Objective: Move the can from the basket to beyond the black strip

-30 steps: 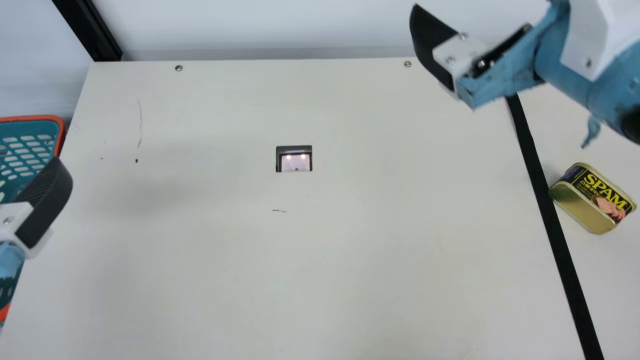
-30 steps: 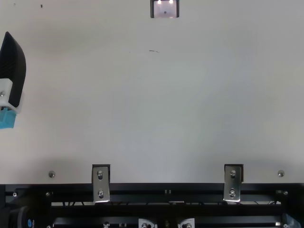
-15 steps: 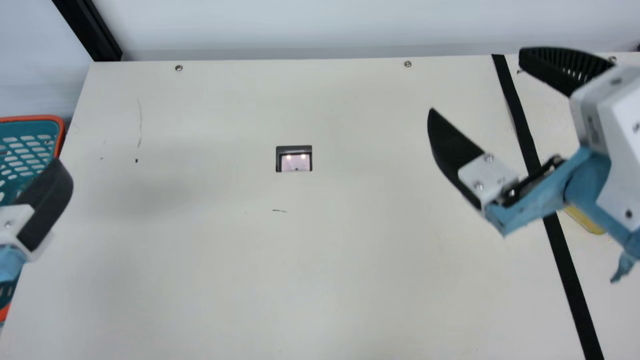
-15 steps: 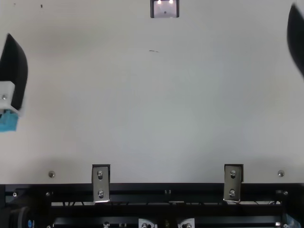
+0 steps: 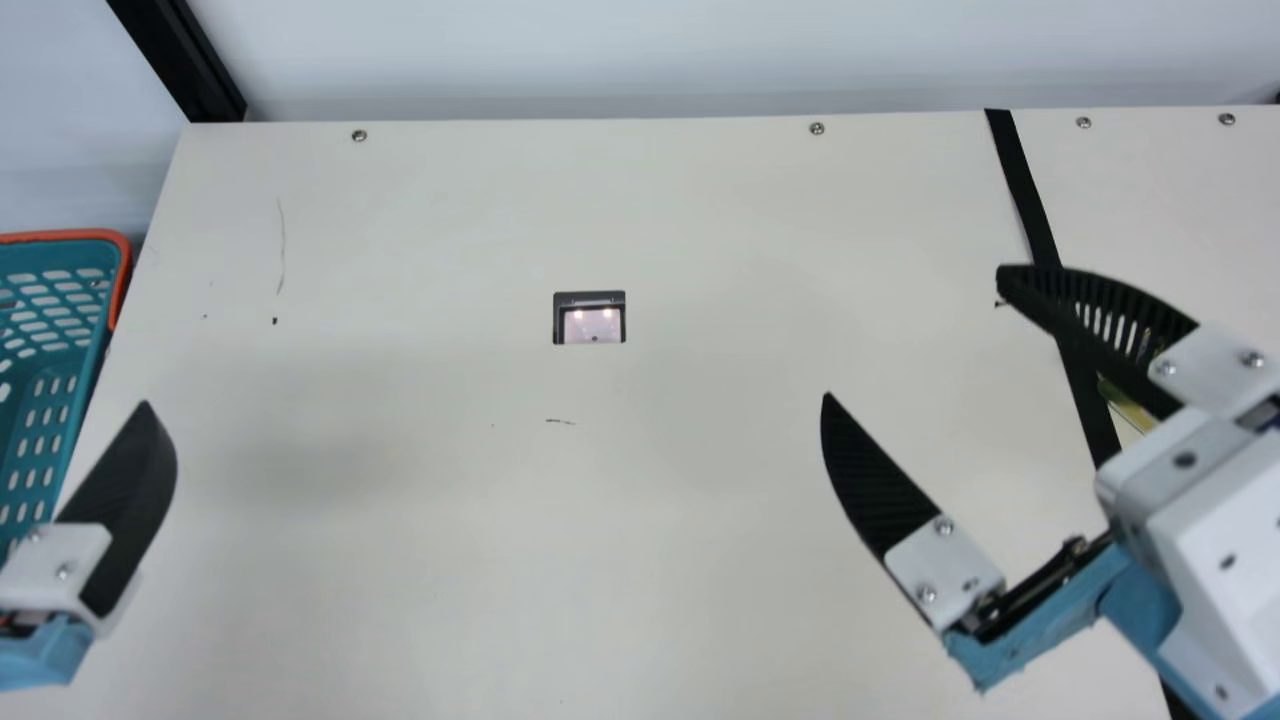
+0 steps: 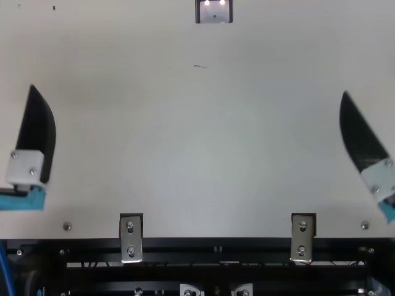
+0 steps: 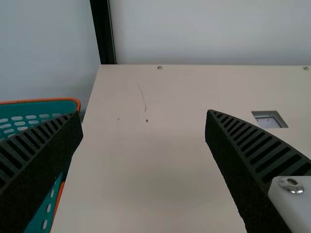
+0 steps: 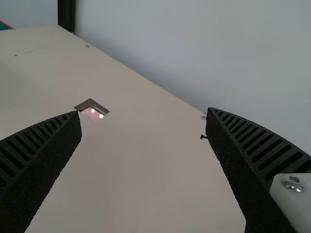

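Note:
In the main view a sliver of the gold can (image 5: 1128,409) lies just right of the black strip (image 5: 1024,190), mostly covered by my right gripper (image 5: 913,332), which hangs above with its fingers wide apart. My left gripper (image 5: 125,510) is at the lower left, beside the teal basket (image 5: 45,420) with its orange rim. The left wrist view has the left gripper (image 7: 143,113) open with nothing between its fingers, and the basket (image 7: 43,103) beside one finger. The right gripper (image 8: 143,112) in its own wrist view is open and holds nothing.
A small square recess (image 5: 590,318) is set in the cream table (image 5: 600,560). A pale wall (image 5: 640,50) stands behind the far edge, with a black post (image 5: 180,60) at the left corner. Metal brackets (image 6: 131,237) line the near edge in the top view.
My right arm has swung toward the near side of the table, over the can, and both its fingers have come into sight. My left gripper has moved nearer and slightly right, uncovering more of the basket.

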